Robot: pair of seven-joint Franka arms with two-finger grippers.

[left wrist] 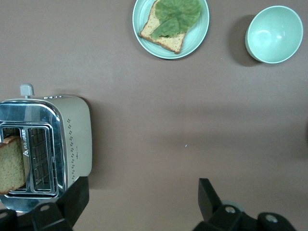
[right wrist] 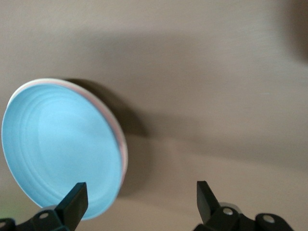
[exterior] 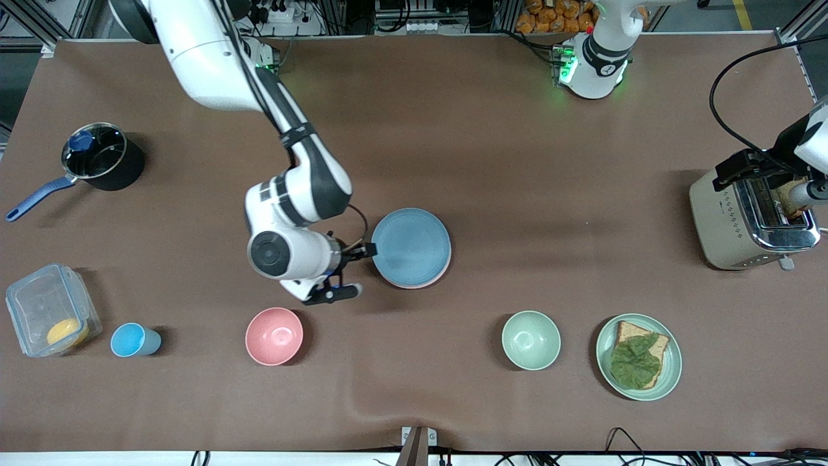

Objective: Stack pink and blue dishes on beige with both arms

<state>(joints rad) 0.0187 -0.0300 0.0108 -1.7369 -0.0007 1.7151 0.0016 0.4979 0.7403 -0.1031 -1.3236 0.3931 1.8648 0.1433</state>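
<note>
The light blue plate (exterior: 411, 248) lies on top of a stack near the middle of the table, and the pink plate's rim (exterior: 417, 283) peeks out under it. No separate beige plate shows; I cannot make one out beneath the stack. My right gripper (exterior: 359, 270) is open beside the stack on the right arm's end. In the right wrist view that gripper (right wrist: 139, 204) has one fingertip (right wrist: 74, 199) over the blue plate's (right wrist: 57, 144) edge, nothing held. My left gripper (exterior: 802, 189) hangs open and empty high by the toaster (left wrist: 72, 139); its own wrist view shows it (left wrist: 139, 202) over bare table.
Nearer the camera stand a blue cup (exterior: 132, 340), a deep pink bowl (exterior: 274, 336), a green bowl (exterior: 531, 340) and a green plate (exterior: 673, 372) with bread and lettuce. A lidded box (exterior: 48, 307) and a black pot (exterior: 103, 156) sit at the right arm's end.
</note>
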